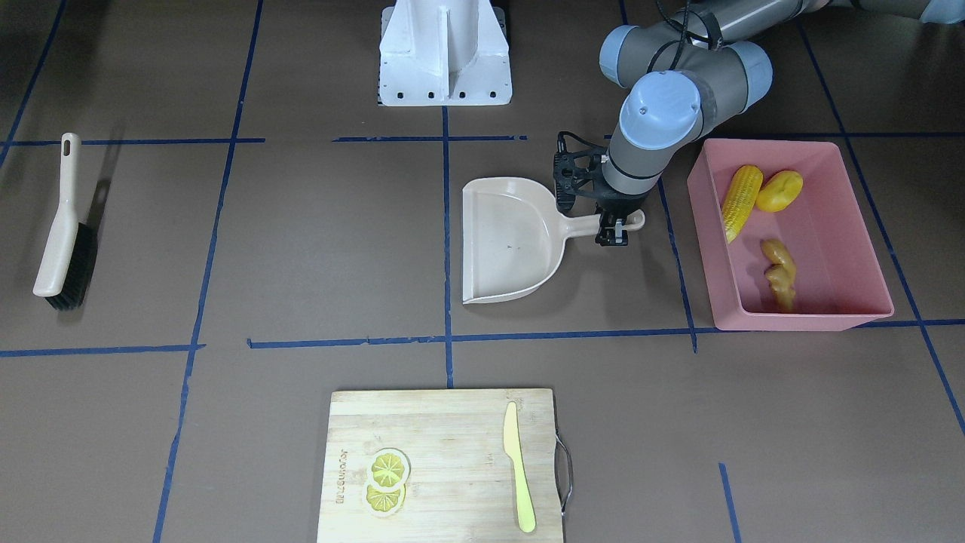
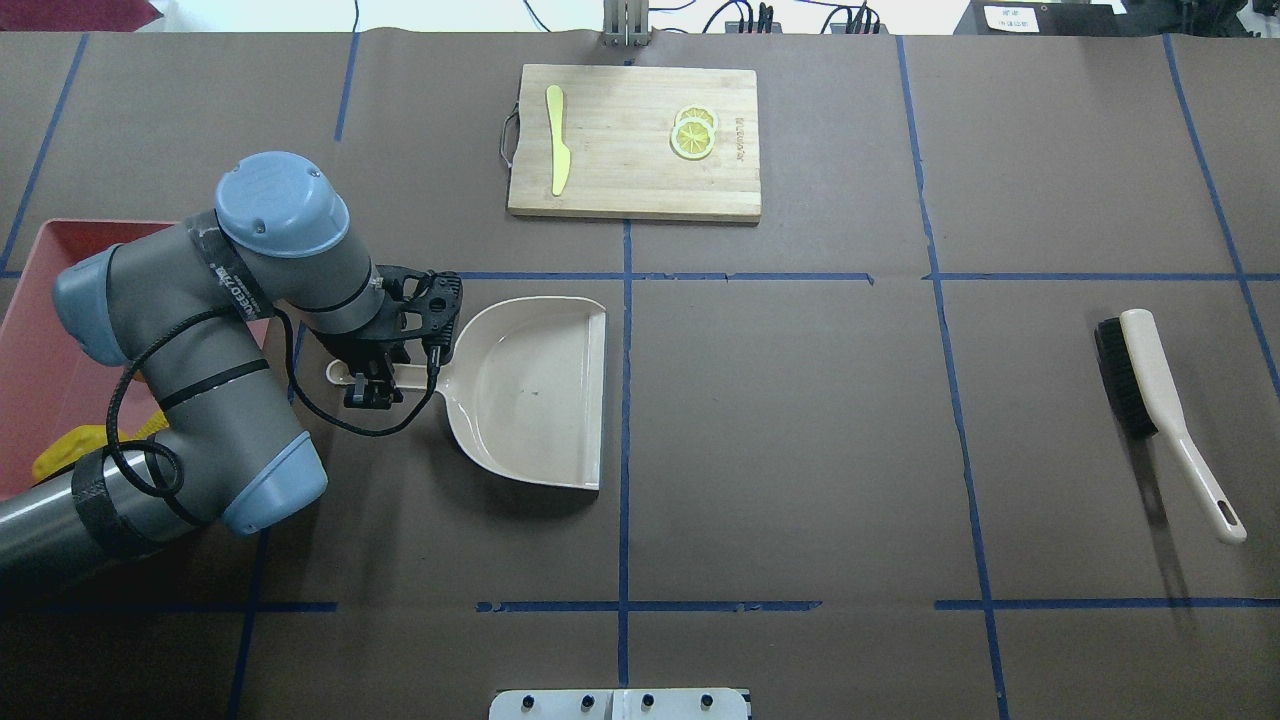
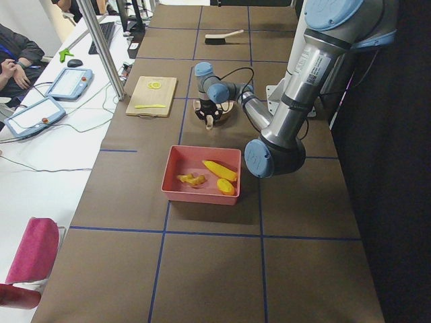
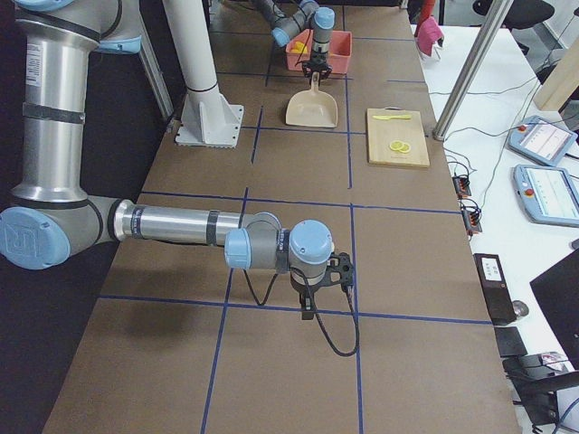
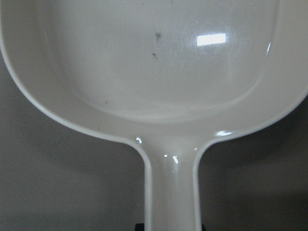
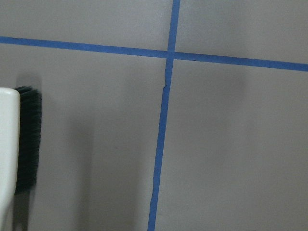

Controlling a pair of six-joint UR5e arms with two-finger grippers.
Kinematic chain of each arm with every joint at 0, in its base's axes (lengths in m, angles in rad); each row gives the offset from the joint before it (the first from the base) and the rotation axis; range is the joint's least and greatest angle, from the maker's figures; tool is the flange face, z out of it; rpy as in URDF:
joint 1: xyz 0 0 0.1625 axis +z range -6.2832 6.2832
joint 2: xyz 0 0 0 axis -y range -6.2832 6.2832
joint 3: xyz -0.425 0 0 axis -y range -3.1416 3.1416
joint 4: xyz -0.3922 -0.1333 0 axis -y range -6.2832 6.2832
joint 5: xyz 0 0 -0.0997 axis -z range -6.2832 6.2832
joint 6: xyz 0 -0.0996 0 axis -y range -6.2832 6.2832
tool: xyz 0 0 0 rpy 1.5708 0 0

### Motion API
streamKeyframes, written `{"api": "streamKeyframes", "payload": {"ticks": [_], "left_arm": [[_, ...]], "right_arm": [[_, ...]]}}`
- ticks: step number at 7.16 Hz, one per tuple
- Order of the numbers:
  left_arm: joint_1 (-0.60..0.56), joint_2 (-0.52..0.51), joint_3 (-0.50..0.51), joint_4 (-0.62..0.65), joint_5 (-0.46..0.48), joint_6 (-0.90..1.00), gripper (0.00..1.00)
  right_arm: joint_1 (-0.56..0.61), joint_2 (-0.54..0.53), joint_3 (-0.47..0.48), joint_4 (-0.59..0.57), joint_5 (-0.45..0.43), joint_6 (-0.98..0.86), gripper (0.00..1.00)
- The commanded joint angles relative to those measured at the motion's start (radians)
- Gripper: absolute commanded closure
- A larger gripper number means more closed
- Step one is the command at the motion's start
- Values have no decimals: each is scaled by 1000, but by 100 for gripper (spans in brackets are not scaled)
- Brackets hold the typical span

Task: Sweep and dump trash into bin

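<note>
Opening around the dustpan (image 1: 513,241) handle, my left claw (image 1: 612,232) sits low over the counter (image 1: 301,264). Inside the pink bin (image 1: 799,320) lie corn (image 1: 741,200), potato (image 1: 779,191) and ginger (image 1: 780,273), at 3 o'clock from the dustpan in the front-facing view. Of my right claw (image 4: 308,311) I cannot tell the opening.

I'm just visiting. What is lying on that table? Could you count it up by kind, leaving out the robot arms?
Toy vegetables: 3 (corn cob, potato, ginger root)
Lemon slices: 2
Knife: 1
Cutting board: 1
Dustpan: 1
Brush: 1
Pink bin: 1
Total: 10
</note>
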Motion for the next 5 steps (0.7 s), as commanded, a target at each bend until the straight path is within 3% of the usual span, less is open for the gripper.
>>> {"api": "streamKeyframes", "payload": {"ticks": [1,4,5], "left_arm": [[3,8,2,-8,7,7,1],[-8,12,-19,0,30,-21,0],[-14,12,-65,0,30,-112,0]], "right_arm": [[0,6,1,0,0,0,0],[0,11,1,0,0,0,0],[0,12,4,2,0,0,0]]}}
